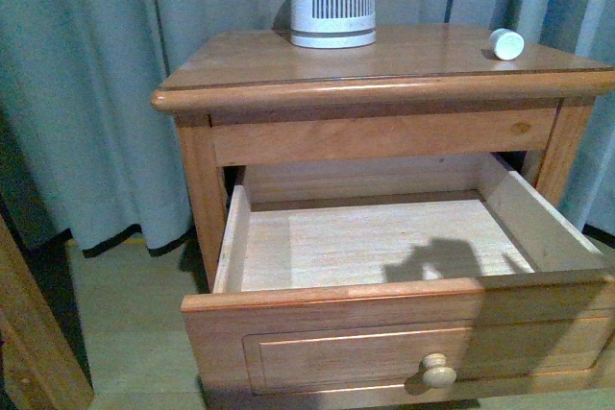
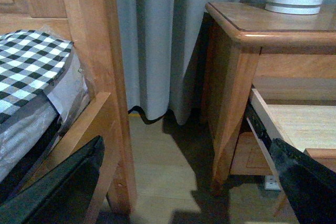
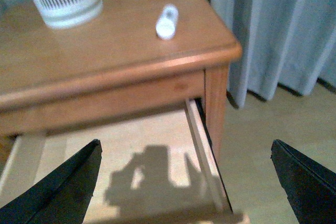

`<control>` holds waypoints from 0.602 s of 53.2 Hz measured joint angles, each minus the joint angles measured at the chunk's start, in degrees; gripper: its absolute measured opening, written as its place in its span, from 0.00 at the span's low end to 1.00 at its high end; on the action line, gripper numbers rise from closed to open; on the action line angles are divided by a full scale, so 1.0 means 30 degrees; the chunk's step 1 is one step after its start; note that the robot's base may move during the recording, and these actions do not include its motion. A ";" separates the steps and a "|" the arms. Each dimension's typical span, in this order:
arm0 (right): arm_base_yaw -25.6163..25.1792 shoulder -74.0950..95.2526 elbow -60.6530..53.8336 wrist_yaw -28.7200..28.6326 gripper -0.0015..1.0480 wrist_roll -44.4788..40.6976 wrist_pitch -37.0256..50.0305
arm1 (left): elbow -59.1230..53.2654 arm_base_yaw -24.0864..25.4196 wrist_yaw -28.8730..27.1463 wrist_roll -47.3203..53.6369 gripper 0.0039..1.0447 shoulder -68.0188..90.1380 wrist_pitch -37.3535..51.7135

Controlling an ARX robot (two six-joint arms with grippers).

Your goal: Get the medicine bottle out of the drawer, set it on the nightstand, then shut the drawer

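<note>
2 grippers gape wide, gripping nothing: left gripper (image 2: 185, 145), right gripper (image 3: 185, 144). By the nightstand's (image 1: 404, 62) right edge lies the medicine bottle (image 1: 506, 43); the drawer (image 1: 384, 338) stands open. Only the left wrist view shows checked bedding (image 2: 26, 66).

The nightstand (image 1: 384, 60) is orange-brown varnished wood with a soft sheen; the drawer (image 1: 375, 242) is pale, matt bare wood inside. The medicine bottle (image 1: 506, 43), upper right, looks smooth white plastic. The curtain (image 1: 86, 93) is matt cloth.

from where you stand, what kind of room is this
Probably a bedroom: a wooden nightstand with its drawer open, a bed frame with checked bedding beside it, and curtains behind.
</note>
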 joint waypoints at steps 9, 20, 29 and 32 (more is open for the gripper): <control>0.0780 -0.3155 -0.4801 0.0102 0.93 0.0838 -0.0729 | 0.0007 0.0000 0.0000 0.0000 0.94 0.0000 0.0000; 0.1479 -0.0998 -0.8349 -0.0036 0.93 0.1180 0.3096 | 0.0000 0.0000 0.0000 0.0000 0.94 0.0000 0.0000; 0.1078 0.4823 -0.9041 -0.0102 0.93 0.1071 0.9435 | 0.0007 0.0000 0.0000 0.0000 0.94 0.0000 0.0000; 0.1013 0.6659 -0.8881 -0.0102 0.93 0.0933 1.1220 | 0.0000 0.0000 0.0000 0.0000 0.94 0.0000 0.0000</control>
